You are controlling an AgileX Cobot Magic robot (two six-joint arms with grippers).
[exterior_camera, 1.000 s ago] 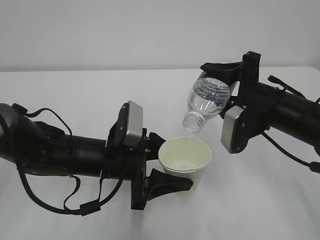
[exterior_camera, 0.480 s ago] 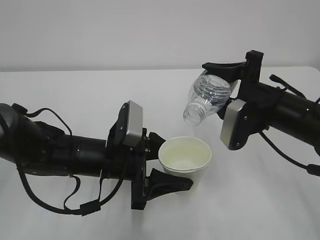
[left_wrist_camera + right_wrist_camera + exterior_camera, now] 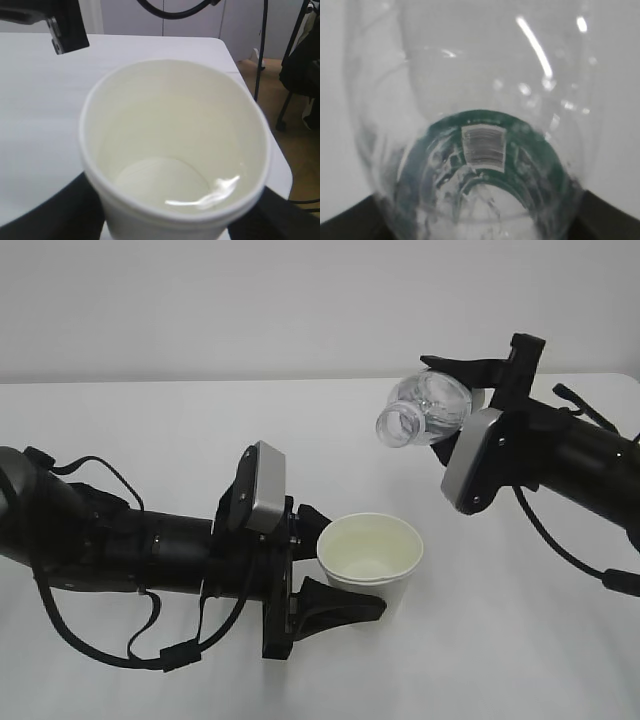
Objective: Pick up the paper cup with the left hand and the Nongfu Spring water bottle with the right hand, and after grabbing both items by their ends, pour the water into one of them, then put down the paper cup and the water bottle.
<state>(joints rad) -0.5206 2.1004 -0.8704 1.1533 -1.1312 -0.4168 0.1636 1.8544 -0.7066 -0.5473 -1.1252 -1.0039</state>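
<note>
Nearest to me, the left hand (image 3: 320, 565) held the paper cup (image 3: 369, 560) between its two fingers, jaws spread about the cup's width and closed on its side wall. The cup stood upright and appeared to rest on the white table (image 3: 150, 420), mouth up to receive. A shallow pool of the water (image 3: 200, 197) lay in its bottom, glinting in the left wrist view.

Farther back and higher, the right hand (image 3: 470, 390) gripped the Nongfu Spring water bottle (image 3: 425, 408) by its base end, jaws parted to the bottle's girth. The bottle lay roughly level, neck towards the cup but clear of it, off to the cup's upper right. No stream showed. I judged the pour finished, with setting down both items outstanding.
</note>
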